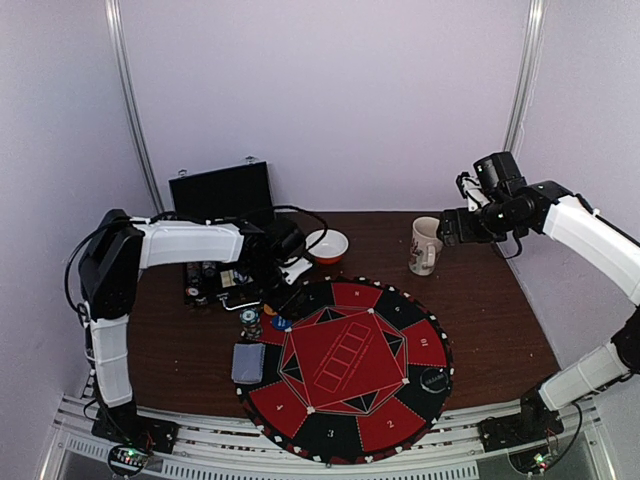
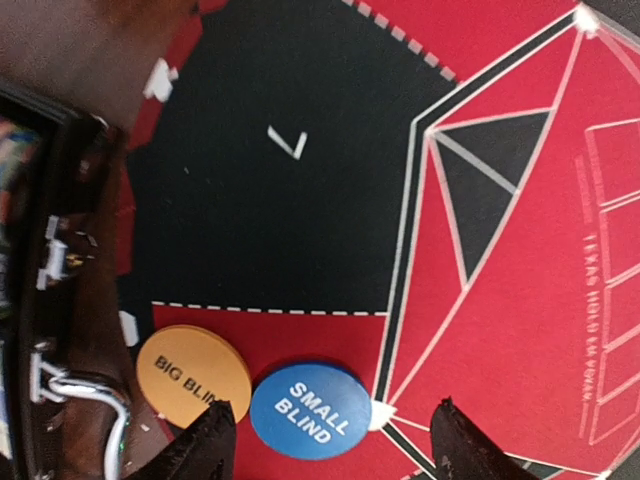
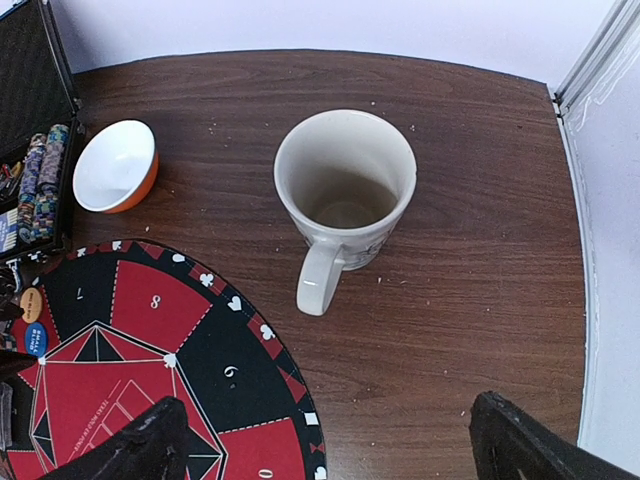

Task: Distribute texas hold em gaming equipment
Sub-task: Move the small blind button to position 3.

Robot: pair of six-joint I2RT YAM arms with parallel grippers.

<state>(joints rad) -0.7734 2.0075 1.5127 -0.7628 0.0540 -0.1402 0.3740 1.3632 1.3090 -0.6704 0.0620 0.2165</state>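
The left claw (image 2: 330, 440) hangs low over the upper left edge of the round red-and-black mat (image 1: 345, 370), jaws apart. In the left wrist view its two dark fingertips (image 2: 205, 445) stand at the bottom of the frame on either side of a blue disc (image 2: 312, 410) printed "SMALL BLIND". The fingertip at lower left is close to the disc's edge, while the one at lower right is well clear of it, so nothing is gripped. An orange disc (image 2: 193, 368) marked "BIG BLIND" lies just beside the blue one, toward the left of the frame, partly covered by the nearer fingertip. Both discs lie flat on a red segment of the mat.

From above, a stack of grey-blue cards (image 1: 248, 362) rests on the mat at its left rim. A black disc (image 1: 432, 380) sits on the mat toward the lower right. An open black briefcase (image 1: 222, 192) stands at the upper left of the counter, with an orange-and-white bowl (image 1: 327, 245) beside it.

The right claw (image 3: 335, 450) is held up in the air at the right of the overhead frame, jaws spread wide and empty. A white mug (image 3: 345, 190) stands upright on the counter below it, handle toward the mat.
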